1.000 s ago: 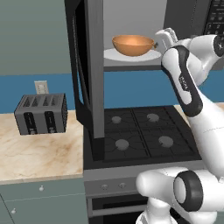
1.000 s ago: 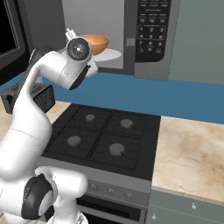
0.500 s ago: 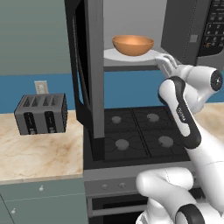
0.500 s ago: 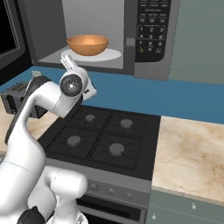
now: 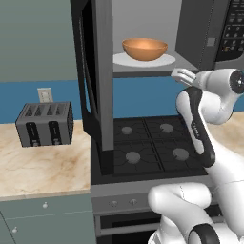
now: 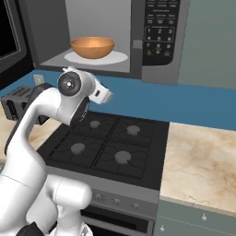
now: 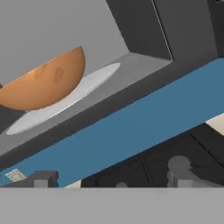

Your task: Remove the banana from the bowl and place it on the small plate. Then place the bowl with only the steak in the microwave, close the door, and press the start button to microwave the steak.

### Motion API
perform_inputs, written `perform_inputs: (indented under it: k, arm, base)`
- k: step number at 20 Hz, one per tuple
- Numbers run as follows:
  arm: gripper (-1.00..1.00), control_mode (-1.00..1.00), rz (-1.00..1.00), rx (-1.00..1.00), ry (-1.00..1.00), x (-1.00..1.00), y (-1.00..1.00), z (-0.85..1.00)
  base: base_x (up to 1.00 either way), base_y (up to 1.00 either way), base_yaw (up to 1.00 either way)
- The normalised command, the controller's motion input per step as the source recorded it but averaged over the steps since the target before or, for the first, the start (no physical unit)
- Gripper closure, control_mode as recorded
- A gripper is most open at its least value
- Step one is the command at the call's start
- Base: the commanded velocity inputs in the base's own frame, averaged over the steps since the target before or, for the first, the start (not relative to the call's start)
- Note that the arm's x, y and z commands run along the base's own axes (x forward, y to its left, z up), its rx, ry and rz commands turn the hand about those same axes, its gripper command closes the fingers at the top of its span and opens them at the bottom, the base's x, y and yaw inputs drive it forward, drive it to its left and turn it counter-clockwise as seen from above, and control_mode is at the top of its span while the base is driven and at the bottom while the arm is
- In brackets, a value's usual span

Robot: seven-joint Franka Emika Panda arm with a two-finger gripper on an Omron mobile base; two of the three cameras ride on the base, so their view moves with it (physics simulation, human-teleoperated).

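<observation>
The bowl [image 5: 144,48] sits on the turntable [image 5: 162,60] inside the microwave [image 6: 156,41], my tool [image 5: 183,75] hangs empty with jaws apart at its five o'clock, so what's left is swinging the door [image 5: 93,86] shut and pressing start

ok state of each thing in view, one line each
microwave: open, cavity exposed
door: swung wide open to the left
bowl: upright on the white turntable inside the microwave, contents hidden by its rim
gripper: open, empty, just below the microwave's front edge
toaster: slots empty
</observation>
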Motion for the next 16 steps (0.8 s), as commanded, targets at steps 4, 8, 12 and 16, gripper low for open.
perform_inputs:
  k: [4, 8, 12, 16]
  arm:
    - [-1.0, -1.0, -0.06, -0.44, 0.1, -0.14, -0.19, 0.0]
    - [-1.0, -1.0, -0.12, -0.43, 0.15, -0.11, -0.22, -0.05]
    - [-1.0, -1.0, -0.11, -0.47, 0.11, -0.18, -0.2, -0.17]
    - [-1.0, -1.0, -0.09, -0.49, 0.04, -0.21, -0.19, -0.23]
  base:
    - [0.0, 0.0, 0.0]
    - [0.0, 0.0, 0.0]
    - [0.0, 0.0, 0.0]
    - [0.0, 0.0, 0.0]
